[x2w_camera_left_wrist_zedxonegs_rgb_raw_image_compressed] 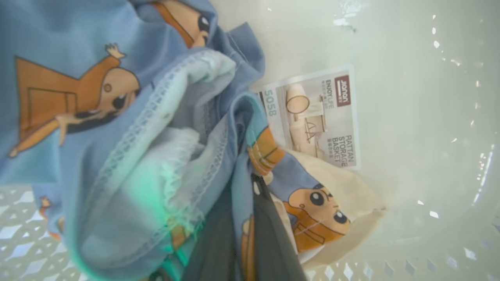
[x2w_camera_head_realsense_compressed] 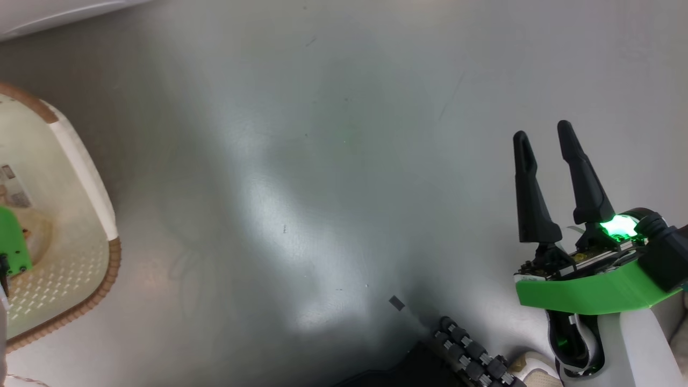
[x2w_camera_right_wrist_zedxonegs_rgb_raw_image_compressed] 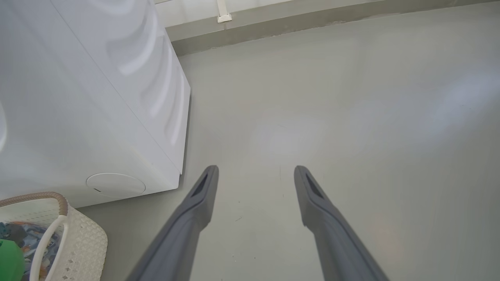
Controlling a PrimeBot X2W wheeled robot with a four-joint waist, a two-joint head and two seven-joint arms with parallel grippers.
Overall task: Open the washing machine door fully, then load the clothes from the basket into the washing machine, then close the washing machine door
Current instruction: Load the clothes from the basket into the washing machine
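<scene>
The left gripper (x2w_camera_left_wrist_zedxonegs_rgb_raw_image_compressed: 247,195) is down inside the basket (x2w_camera_left_wrist_zedxonegs_rgb_raw_image_compressed: 410,117). In the left wrist view its 2 dark fingers (x2w_camera_left_wrist_zedxonegs_rgb_raw_image_compressed: 273,242) stand close together with a fold of the clothes (x2w_camera_left_wrist_zedxonegs_rgb_raw_image_compressed: 117,136) pinched between them, so it is closed on the fabric. The light-blue cloth with orange-brown cartoon figures bunches over and to the left of the fingers, with a white stitched hem turned up just beyond the tips. A cream piece bearing another figure touches the outer side of the right-hand finger. Ahead and to the right of the fingertips a paper label (x2w_camera_left_wrist_zedxonegs_rgb_raw_image_compressed: 316,117) lies flat on the basket's bottom, its near corner under the cloth. In the head view the left arm's green bracket (x2w_camera_head_realsense_compressed: 11,242) reaches into the basket, well apart from the right gripper (x2w_camera_head_realsense_compressed: 543,130) and far to its left. The right gripper hangs over the bare grey floor (x2w_camera_head_realsense_compressed: 301,188) with its 2 fingers spread and nothing between them. In the right wrist view the washing machine (x2w_camera_right_wrist_zedxonegs_rgb_raw_image_compressed: 78,97) stands to the left of the right gripper and beyond its fingertips. Its round cap (x2w_camera_right_wrist_zedxonegs_rgb_raw_image_compressed: 115,184) sits low on the front, about level with the left fingertip. The basket sits nearer than the machine, left of the left finger and just in front of the machine's front, with clothes showing inside it.
</scene>
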